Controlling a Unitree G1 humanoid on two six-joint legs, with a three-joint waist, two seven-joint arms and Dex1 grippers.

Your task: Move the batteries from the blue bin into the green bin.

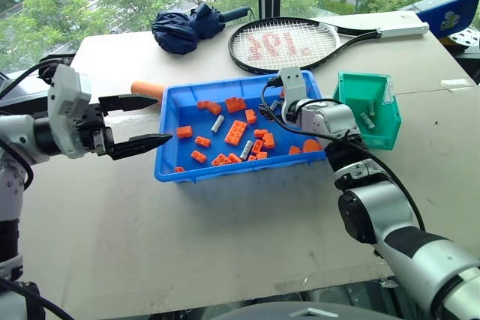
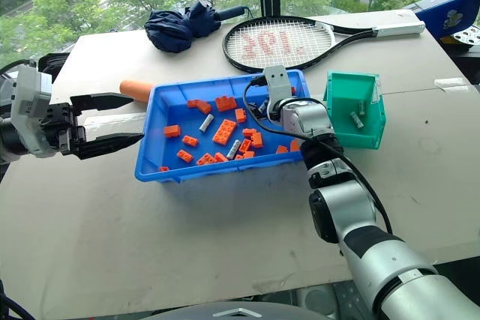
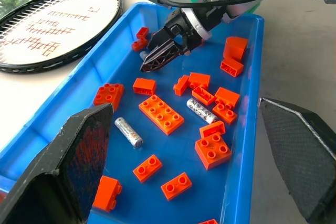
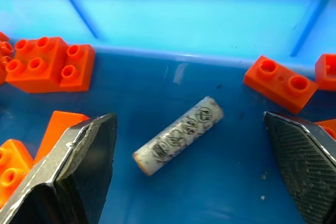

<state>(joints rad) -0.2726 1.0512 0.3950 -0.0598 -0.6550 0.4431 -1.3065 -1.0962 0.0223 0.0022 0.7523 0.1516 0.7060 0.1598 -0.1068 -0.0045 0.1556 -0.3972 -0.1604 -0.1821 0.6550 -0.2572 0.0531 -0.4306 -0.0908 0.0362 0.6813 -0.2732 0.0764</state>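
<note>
Blue bin (image 1: pixel 174 171) at the middle of the pale surface (image 1: pixel 225 237), scattered with orange bricks (image 1: pixel 235 133). Three batteries in the blue bin: one (image 1: pixel 217 124) near its middle, a second (image 1: pixel 246 149) toward its near wall among the bricks, a third (image 4: pixel 178 135) lying flat on the bin floor near the far wall. Green bin (image 1: pixel 358 136) just beside the blue bin's right end, holding two batteries (image 1: pixel 367 120). Right gripper (image 3: pixel 157 55) inside the blue bin at its far right part, tilted down, fingers (image 4: pixel 79 177) spread wide and empty, the third battery lying between them but untouched. Left gripper (image 1: pixel 142 121) outside the blue bin's left wall, roughly level, fingers apart, nothing held. Orange cylinder (image 1: pixel 146 89) at the blue bin's far left corner. Racket (image 1: pixel 289 43) and folded umbrella (image 1: pixel 184 28) beyond the blue bin's far wall.
</note>
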